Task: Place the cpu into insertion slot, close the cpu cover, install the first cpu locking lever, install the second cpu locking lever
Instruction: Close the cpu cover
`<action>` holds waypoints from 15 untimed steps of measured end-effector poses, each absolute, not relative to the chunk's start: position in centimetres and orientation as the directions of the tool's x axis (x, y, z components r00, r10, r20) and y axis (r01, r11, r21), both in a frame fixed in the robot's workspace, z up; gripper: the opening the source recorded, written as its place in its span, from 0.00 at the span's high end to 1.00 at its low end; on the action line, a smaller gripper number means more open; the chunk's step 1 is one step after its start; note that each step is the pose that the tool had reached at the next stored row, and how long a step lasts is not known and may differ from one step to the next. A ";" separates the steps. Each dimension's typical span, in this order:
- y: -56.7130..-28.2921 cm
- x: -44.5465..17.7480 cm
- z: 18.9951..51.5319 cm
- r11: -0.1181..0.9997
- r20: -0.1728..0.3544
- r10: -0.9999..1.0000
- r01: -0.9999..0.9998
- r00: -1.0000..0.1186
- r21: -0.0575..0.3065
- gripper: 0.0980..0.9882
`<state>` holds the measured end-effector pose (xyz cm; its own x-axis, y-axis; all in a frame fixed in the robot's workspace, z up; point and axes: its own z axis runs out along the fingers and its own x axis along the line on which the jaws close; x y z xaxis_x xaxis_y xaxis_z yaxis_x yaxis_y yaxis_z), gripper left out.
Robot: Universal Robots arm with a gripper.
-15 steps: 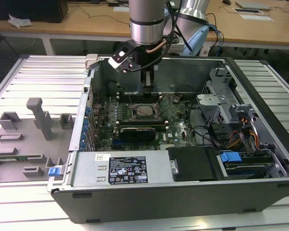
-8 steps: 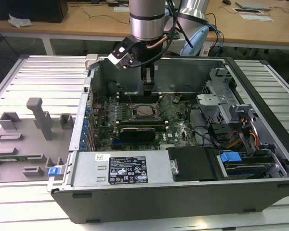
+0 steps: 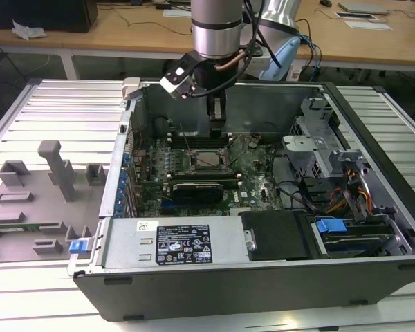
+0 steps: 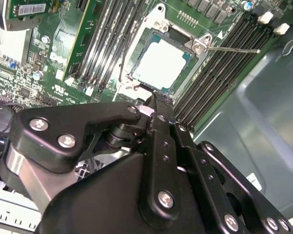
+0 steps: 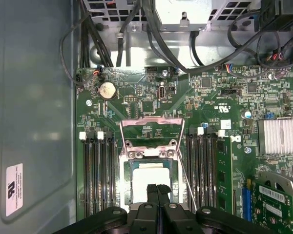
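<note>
Gripper (image 4: 154, 101) clenched empty just above insertion slot (image 4: 136, 73), cpu (image 4: 158, 66) seated in it, cpu cover (image 4: 198, 45) raised open at one edge of it; white printed label (image 5: 13, 190) on case wall (image 5: 34, 97) well apart from slot, print not read

Robotics laboratory: ribbed aluminium tabletop (image 3: 55, 104) carrying an open black desktop computer case (image 3: 263, 283); grey plastic fixture blocks (image 3: 59, 169) at the exterior view's left; light wooden desks (image 3: 124, 31) along the top.

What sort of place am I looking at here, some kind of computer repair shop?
More likely a robotics lab or test bench: a robot arm reaches into an open computer case on a slatted metal table, grey fixtures sit beside it, and office desks stand behind.
</note>
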<state>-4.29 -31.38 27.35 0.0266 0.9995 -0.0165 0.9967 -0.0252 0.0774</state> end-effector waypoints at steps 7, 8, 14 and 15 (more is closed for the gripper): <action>-31.4 -2.8 27.3 -0.025 -0.016 1.000 0.997 0.026 0.077 0.99; -31.5 -2.6 27.3 -0.025 -0.016 1.000 0.997 0.027 0.077 0.99; -31.5 -1.5 27.3 -0.025 -0.017 1.000 0.997 0.027 0.076 0.99; -31.5 -1.3 27.3 -0.025 -0.016 1.000 0.997 0.027 0.076 0.99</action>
<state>-1.32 -31.48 27.35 0.0266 0.9995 -0.0165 0.9968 -0.0252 0.0762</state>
